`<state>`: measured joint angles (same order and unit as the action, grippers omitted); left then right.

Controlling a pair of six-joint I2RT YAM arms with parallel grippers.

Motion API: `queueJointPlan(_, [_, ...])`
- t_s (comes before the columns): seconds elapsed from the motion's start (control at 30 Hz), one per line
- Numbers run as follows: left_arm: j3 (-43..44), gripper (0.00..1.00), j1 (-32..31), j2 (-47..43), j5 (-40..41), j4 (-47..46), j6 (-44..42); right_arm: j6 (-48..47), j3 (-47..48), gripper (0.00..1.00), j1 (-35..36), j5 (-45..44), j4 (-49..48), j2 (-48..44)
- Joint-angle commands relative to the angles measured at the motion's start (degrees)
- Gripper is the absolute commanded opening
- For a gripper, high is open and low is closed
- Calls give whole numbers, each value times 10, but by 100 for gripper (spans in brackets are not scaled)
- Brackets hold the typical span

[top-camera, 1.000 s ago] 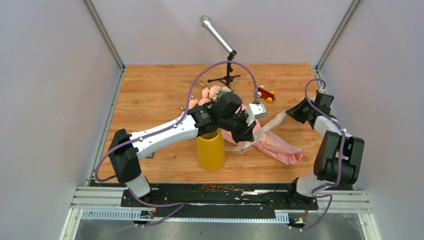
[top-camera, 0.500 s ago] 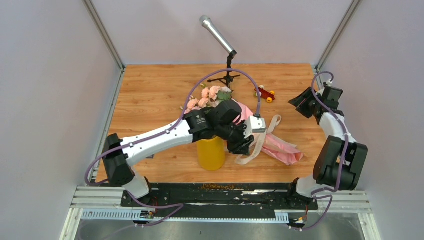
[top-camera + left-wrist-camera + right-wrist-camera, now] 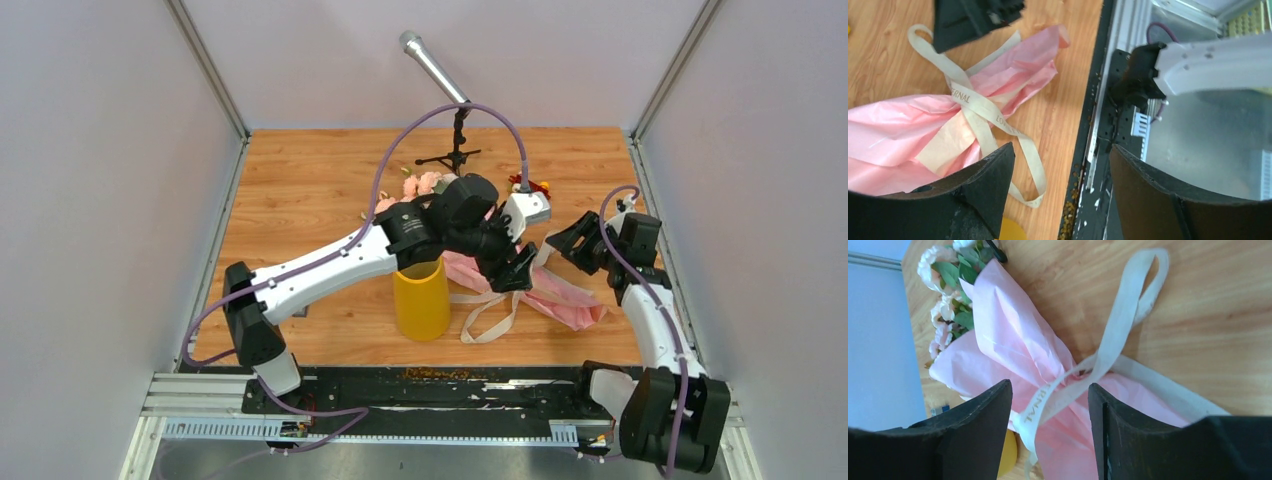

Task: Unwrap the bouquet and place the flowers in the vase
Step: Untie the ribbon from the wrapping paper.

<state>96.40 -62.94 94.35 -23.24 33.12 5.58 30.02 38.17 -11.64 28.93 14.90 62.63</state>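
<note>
1. Left pincer [image 3: 1058, 160] is seen spread apart with nothing clamped, hung high over the bouquet [image 3: 893, 125].
2. Right pincer [image 3: 1048, 390] is spread too, empty, with the loose beige ribbon [image 3: 1125, 310] seen past the gap.
3. The bouquet is laid on the tabletop [image 3: 300, 190], paper on, just beside the yellow vase [image 3: 420, 300].

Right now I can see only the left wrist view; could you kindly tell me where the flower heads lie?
Observer: The flowers stick out of the far end of the bouquet, toward the microphone stand.
Operator: Thank you. Is the vase standing?
Observer: Yes, the vase stands upright, just left of the bouquet.
Operator: And the right gripper?
Observer: The right gripper is open over the ribbon, holding nothing.
</note>
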Motion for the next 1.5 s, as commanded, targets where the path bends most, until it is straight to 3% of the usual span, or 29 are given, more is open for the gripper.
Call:
queueJointPlan(0.0, [32,77,-3,71,76,-14,98,40,-41,57,7,-45,6,-66])
queueJointPlan(0.3, [121,76,-4,209,173,14,130,50,-58,57,-4,-140,42,-140])
queueJointPlan(0.47, [183,71,-4,271,206,64,118,46,-66,57,-14,-154,51,-163])
queueJointPlan(0.5, [186,66,-3,284,229,74,113,42,-69,57,-15,-159,51,-168])
queueJointPlan(0.97, [184,60,-4,324,231,60,123,33,-86,56,-18,-155,58,-188])
queueJointPlan(1.27, [169,36,-4,300,249,56,119,30,-92,56,-18,-143,58,-197])
queueJointPlan(1.47, [109,20,-4,230,213,13,108,10,-90,58,-18,-25,17,-168])
